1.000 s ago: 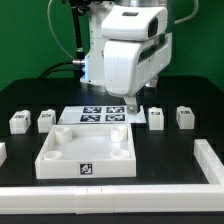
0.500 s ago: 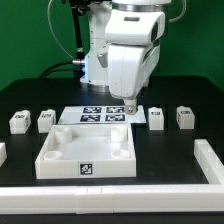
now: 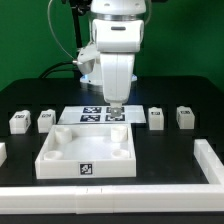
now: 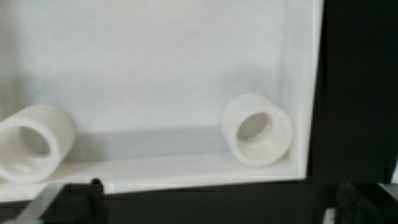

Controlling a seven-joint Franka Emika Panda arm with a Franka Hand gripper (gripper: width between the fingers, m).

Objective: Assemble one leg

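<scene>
Four small white legs with tags lie on the black table: two at the exterior view's left (image 3: 18,122) (image 3: 45,119) and two at its right (image 3: 156,118) (image 3: 184,117). The large white tray-like piece (image 3: 60,165) sits in the front middle. My gripper (image 3: 113,108) hangs above the tray's far edge, away from all legs. In the wrist view the gripper (image 4: 231,205) is open and empty, its dark fingertips (image 4: 80,200) wide apart over the tray wall (image 4: 196,60) with two round sockets (image 4: 260,128) (image 4: 32,143).
The marker board (image 3: 92,114) lies behind the tray, under the gripper. A white raised rail (image 3: 205,160) runs along the table's front and right. Another white part (image 3: 2,152) shows at the far left edge.
The arm and gripper have shifted toward the exterior view's left and the wrist has turned. The legs and the tray have not moved.
</scene>
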